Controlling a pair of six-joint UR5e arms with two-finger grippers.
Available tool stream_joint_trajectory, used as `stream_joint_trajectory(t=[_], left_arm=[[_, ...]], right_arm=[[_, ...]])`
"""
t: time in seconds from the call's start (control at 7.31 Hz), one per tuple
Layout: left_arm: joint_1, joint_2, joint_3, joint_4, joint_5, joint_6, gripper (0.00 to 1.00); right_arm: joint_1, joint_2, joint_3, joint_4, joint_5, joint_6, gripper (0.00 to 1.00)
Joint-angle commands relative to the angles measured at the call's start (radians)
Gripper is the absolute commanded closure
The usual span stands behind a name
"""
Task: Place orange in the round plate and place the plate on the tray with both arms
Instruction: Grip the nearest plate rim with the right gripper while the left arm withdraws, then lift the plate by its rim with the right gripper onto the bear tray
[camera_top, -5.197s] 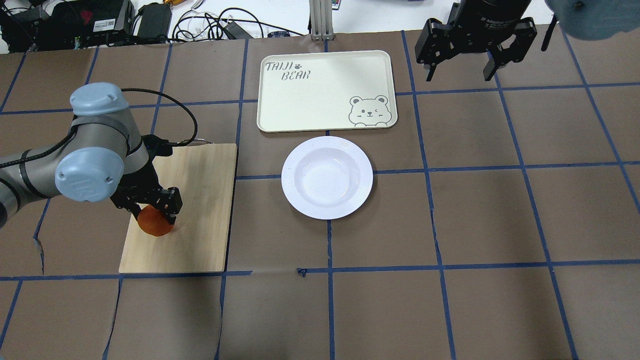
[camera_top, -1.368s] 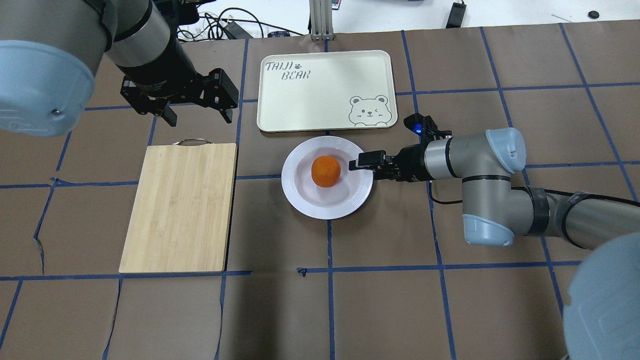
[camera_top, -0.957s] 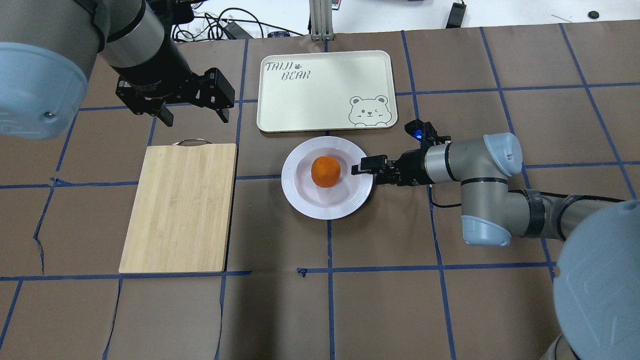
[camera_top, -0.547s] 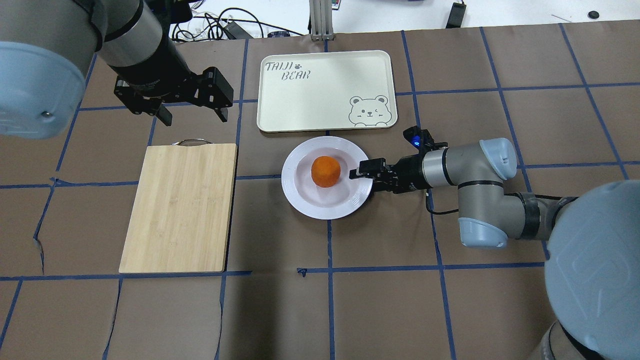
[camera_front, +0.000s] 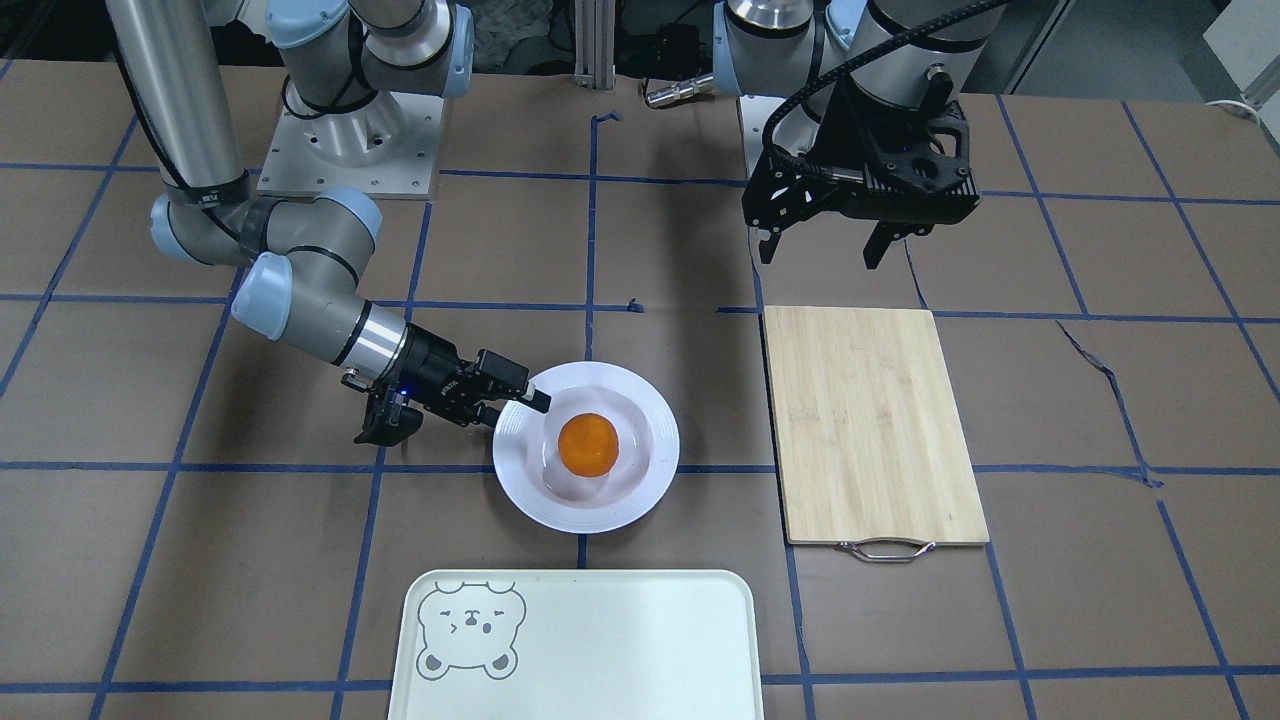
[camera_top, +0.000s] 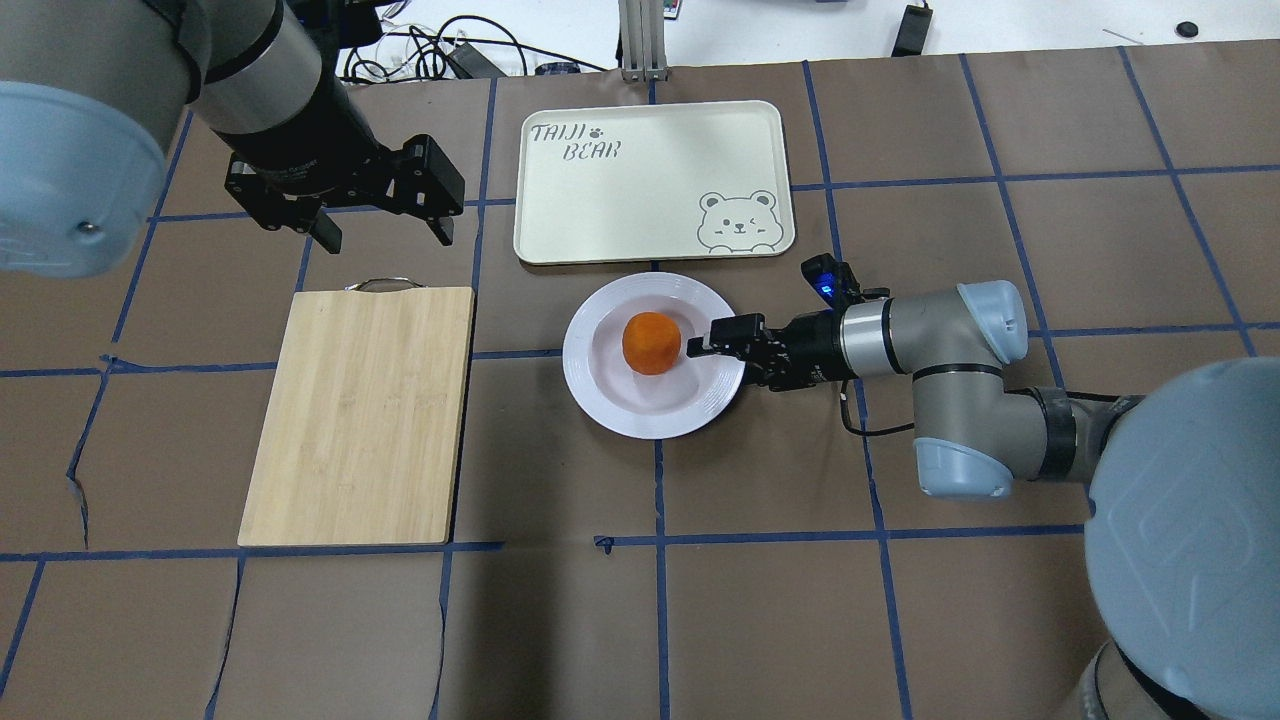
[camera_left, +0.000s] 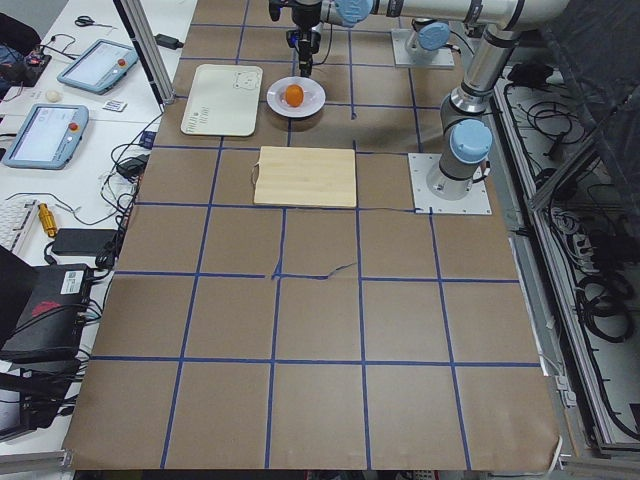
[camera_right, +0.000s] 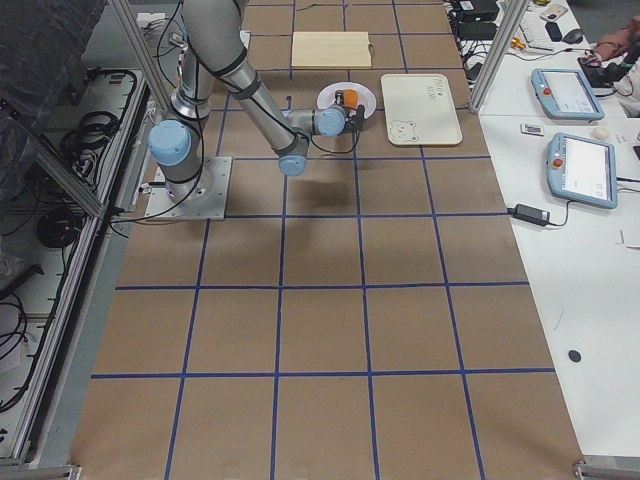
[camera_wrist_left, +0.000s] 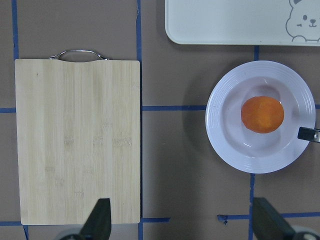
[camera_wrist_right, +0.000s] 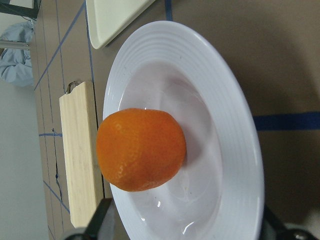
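Overhead exterior view showed the orange (camera_top: 652, 343) resting in the sunken centre of the round plate (camera_top: 640, 425), mid-frame, just below the tray (camera_top: 640, 200) with a narrow gap between them. The right gripper (camera_top: 712, 345) reached in from the right, one finger over the plate's rim. The left gripper (camera_top: 385, 228) hung at upper left, spread and empty, well apart from the plate, above the cutting board (camera_top: 360, 410) in the frame. A lift from that one edge would likely tilt the glossy plate; the loose orange could roll out, or the rim could slip from the pinch. The right wrist-mounted view added what the overhead hid: both fingers (camera_wrist_right: 102, 222) spread at the lower corners, with the rim between them and not yet pinched.
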Motion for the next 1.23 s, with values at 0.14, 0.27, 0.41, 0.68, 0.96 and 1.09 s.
stream_joint_trajectory(t=[0.14, 0.27, 0.41, 0.68, 0.96, 1.09], left_arm=[[0.001, 0.001, 0.000, -0.001, 0.000, 0.000, 0.00], [0.000, 0.001, 0.000, -0.001, 0.000, 0.000, 0.00], [0.000, 0.001, 0.000, -0.001, 0.000, 0.000, 0.00], [0.001, 0.002, 0.000, -0.002, 0.000, 0.000, 0.00], [0.001, 0.004, 0.000, -0.002, 0.000, 0.000, 0.00], [0.003, 0.004, 0.000, -0.002, 0.000, 0.000, 0.00]], right_arm=[[0.001, 0.001, 0.004, 0.003, -0.004, 0.000, 0.37], [0.001, 0.000, 0.004, 0.003, -0.007, 0.000, 0.49], [0.003, -0.003, 0.004, 0.004, -0.006, 0.003, 0.62], [0.003, -0.011, 0.004, 0.006, 0.000, 0.006, 0.80], [0.001, -0.014, 0.002, 0.010, 0.006, 0.010, 0.91], [0.001, -0.019, 0.002, 0.009, 0.006, 0.024, 0.96]])
